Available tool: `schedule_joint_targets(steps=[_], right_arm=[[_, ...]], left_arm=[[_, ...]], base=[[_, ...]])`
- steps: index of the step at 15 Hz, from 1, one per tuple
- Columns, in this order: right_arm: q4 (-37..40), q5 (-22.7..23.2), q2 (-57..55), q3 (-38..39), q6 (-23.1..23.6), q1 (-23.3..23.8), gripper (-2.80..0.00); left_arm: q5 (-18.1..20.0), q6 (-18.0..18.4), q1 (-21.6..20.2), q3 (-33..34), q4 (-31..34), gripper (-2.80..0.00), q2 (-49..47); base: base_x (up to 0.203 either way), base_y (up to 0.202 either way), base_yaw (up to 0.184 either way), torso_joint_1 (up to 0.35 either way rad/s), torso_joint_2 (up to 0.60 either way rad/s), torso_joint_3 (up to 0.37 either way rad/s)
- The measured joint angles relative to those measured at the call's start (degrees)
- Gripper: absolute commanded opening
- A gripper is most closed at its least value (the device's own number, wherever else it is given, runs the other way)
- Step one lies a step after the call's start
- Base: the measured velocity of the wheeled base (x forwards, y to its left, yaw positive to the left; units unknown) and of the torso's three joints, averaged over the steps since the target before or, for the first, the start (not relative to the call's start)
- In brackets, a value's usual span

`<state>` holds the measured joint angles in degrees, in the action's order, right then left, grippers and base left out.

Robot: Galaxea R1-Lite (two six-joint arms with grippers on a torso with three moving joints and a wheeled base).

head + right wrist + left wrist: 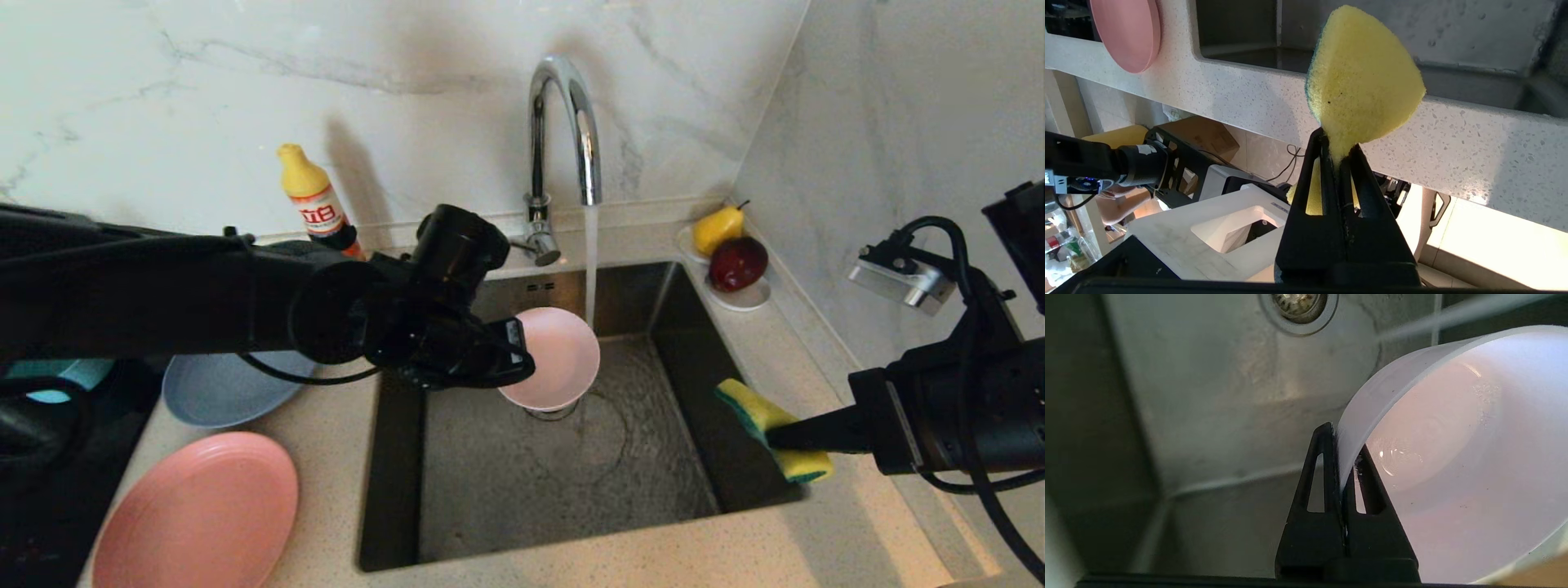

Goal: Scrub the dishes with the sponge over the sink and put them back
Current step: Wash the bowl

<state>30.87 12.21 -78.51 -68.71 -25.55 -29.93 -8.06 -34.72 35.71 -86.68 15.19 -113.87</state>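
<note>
The left tool [522, 359] reached out over the sink [571, 490], clenched on the rim of the pale pink bowl [555, 355], one finger inside the rim and one outside, as the left wrist view showed. The bowl was held tilted above the basin, just beside the stream of water [590, 261] that ran from the chrome faucet [563, 122]; in the left wrist view its inner wall [1453, 457] looked wet, with the drain strainer [1300, 308] below and beyond it. The right tool [771, 437] hung over the sink's right edge, its fingers pinched tight on the sponge [775, 425], which bulged out bent, yellow face toward the wrist camera [1363, 81] and green side behind. On the counter [326, 457] left of the sink lay the pink plate [196, 514] nearest the front, the grey-blue plate [216, 392] behind it, and the teal bowl [61, 376] further left, mostly hidden by the left arm. A yellow bottle [314, 200] stood against the wall, and a white fruit dish [739, 298] with a pear [718, 229] and a dark red fruit [737, 263] sat in the right corner.
</note>
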Motion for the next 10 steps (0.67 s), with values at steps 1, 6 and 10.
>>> schedule_joint_targets(steps=[1, 6, 10], right_arm=[[-0.02, 0.02, 0.04, 0.12, -0.07, -0.02, -2.80], [-0.11, 0.05, -0.12, 0.41, -0.07, -0.02, -2.80], [-0.11, 0.08, -0.24, 0.41, 0.00, 0.00, -2.80]], left_arm=[[-0.53, -1.35, 0.19, -2.04, 0.07, -2.80, -2.12], [-4.12, -4.53, 0.45, -10.66, 0.25, -2.80, -10.09], [-4.25, -5.86, 0.40, -16.07, 0.47, -2.80, -14.53]], base=[[0.000, 0.000, 0.000, 0.000, 0.00, 0.000], [0.000, 0.000, 0.000, 0.000, 0.00, 0.000], [0.000, 0.000, 0.000, 0.000, 0.00, 0.000]])
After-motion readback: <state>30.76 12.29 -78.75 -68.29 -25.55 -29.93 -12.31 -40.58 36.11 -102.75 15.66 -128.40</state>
